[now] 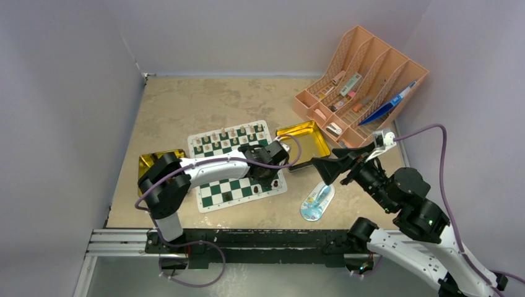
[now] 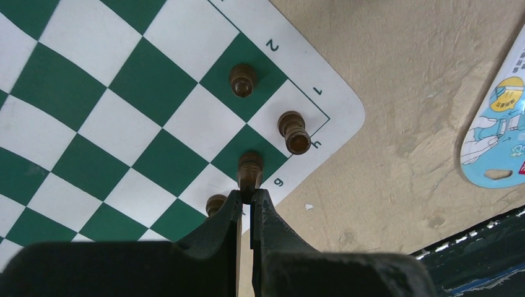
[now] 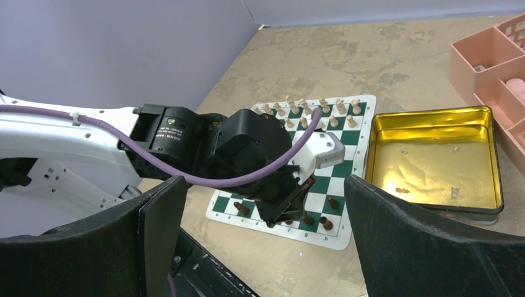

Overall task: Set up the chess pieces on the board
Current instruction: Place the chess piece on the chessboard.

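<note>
Chess pieces [image 2: 242, 79], five dark, on board [image 2: 148, 80]; left end effector [image 2: 250, 199] seemingly grips one, right end effector [image 3: 260, 204] gapes.

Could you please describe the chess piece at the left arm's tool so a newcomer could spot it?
Find the green-and-white chessboard and go to its near right corner, printed h and 1. The dark brown piece stands on the green square marked g, beside the rook on the white corner square. Unlike its neighbours, it is pinched by the left tool.

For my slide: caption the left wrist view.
Left gripper pinches a dark chess piece near the board's corner.
</note>
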